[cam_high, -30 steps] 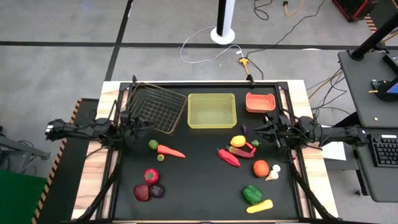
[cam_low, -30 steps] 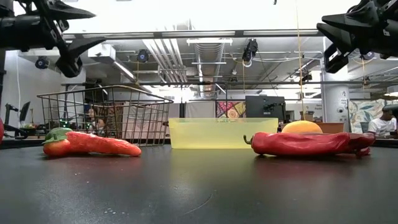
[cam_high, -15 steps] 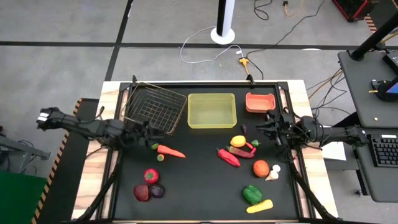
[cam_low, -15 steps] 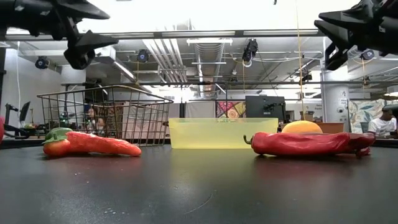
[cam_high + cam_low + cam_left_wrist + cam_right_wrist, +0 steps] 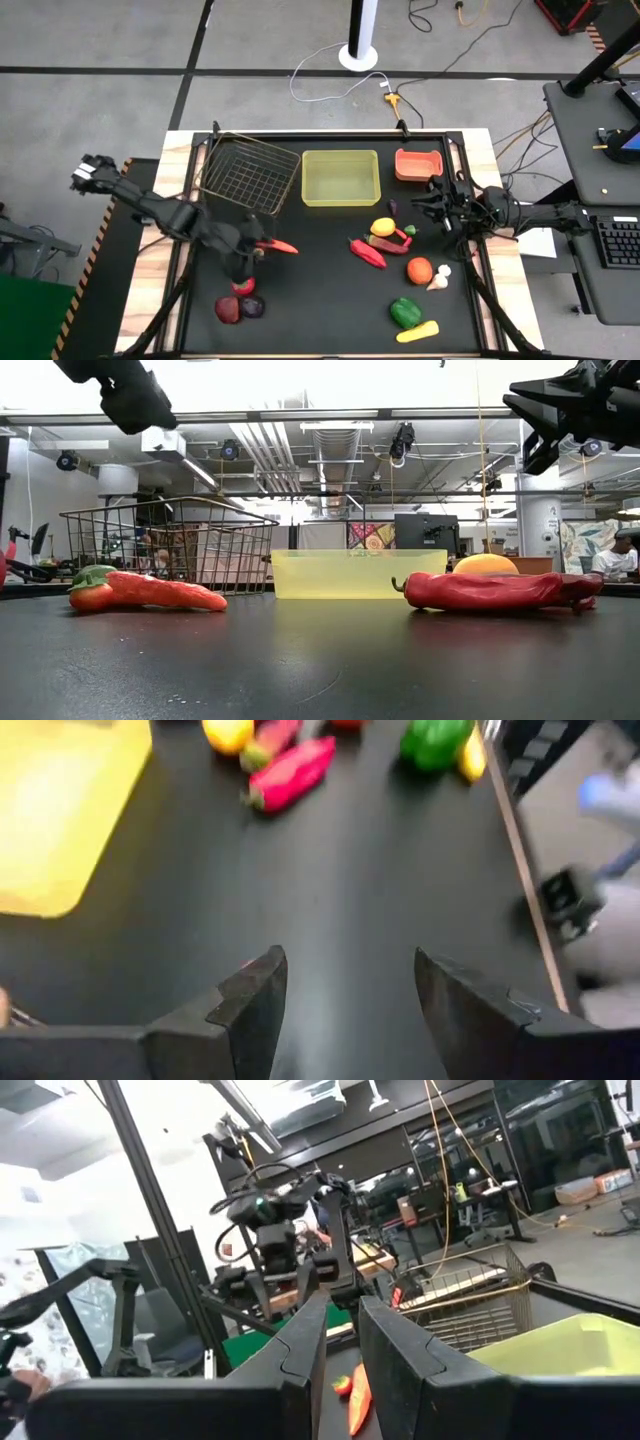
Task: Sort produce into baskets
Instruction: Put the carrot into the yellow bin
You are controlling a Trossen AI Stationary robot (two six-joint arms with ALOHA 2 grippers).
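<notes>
Matte black worktop carries glossy produce: tapered orange carrot beside the open, empty left gripper; right gripper, fingers narrowly parted, empty, near salmon plastic bin.

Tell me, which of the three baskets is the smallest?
The salmon-red bin, at the right end of the row; the wire basket and yellow-green tray are clearly larger.

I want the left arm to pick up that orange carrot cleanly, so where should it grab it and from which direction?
Probably at the thick middle of the carrot, coming straight down. It lies flat on the table, green top toward the wire basket side and tip tapering toward the centre, so fingers should close across its width, not its length. The left gripper is open and already hovers about over its leafy end.
</notes>
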